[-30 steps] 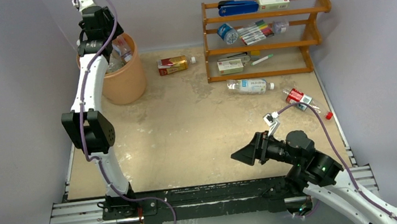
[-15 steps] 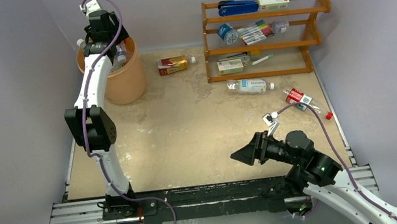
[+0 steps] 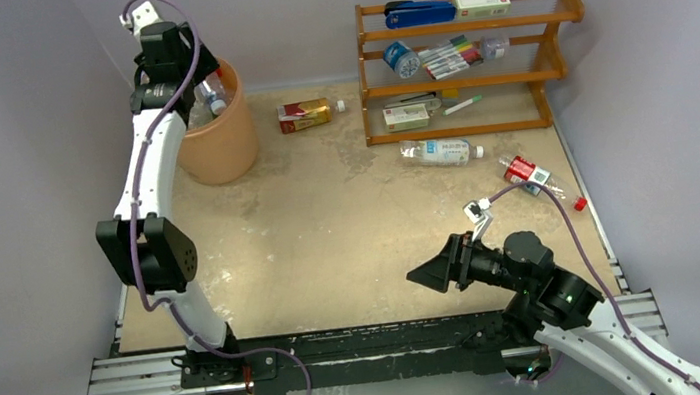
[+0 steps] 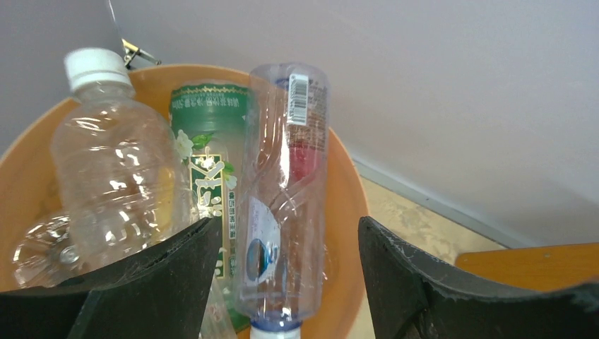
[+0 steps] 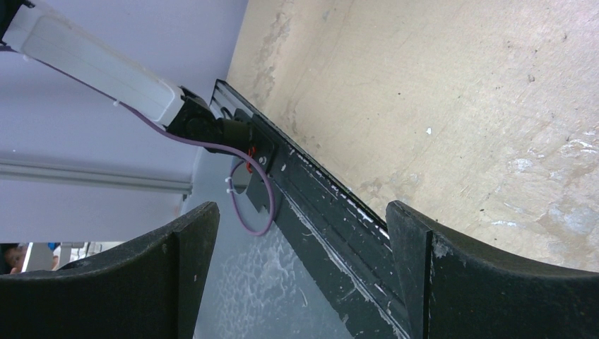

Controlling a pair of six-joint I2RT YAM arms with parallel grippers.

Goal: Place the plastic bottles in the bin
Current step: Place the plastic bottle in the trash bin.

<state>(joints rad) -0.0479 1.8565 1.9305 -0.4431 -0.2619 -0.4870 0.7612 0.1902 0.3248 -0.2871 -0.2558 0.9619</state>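
Note:
The peach-orange bin (image 3: 223,142) stands at the back left with several bottles (image 3: 210,96) in it. My left gripper (image 3: 193,79) hangs open over its rim. In the left wrist view the wide-apart jaws frame a clear bottle (image 4: 282,183) lying in the bin (image 4: 346,191), beside a green-labelled bottle (image 4: 208,141) and a clear white-capped one (image 4: 116,162); neither finger touches any of them. On the table lie a boxy red-and-gold bottle (image 3: 304,114), a clear white-labelled bottle (image 3: 436,153) and a red-labelled bottle (image 3: 533,175). My right gripper (image 3: 428,275) is open and empty near the front.
The wooden rack (image 3: 552,67) with markers and boxes stands at the back right, close behind the white-labelled bottle. The black rail (image 5: 318,198) runs along the table's near edge under my right gripper (image 5: 300,268). Walls close in on the left, back and right.
My left wrist has swung a little to the left above the bin. The right arm and the bottles on the table have not moved.

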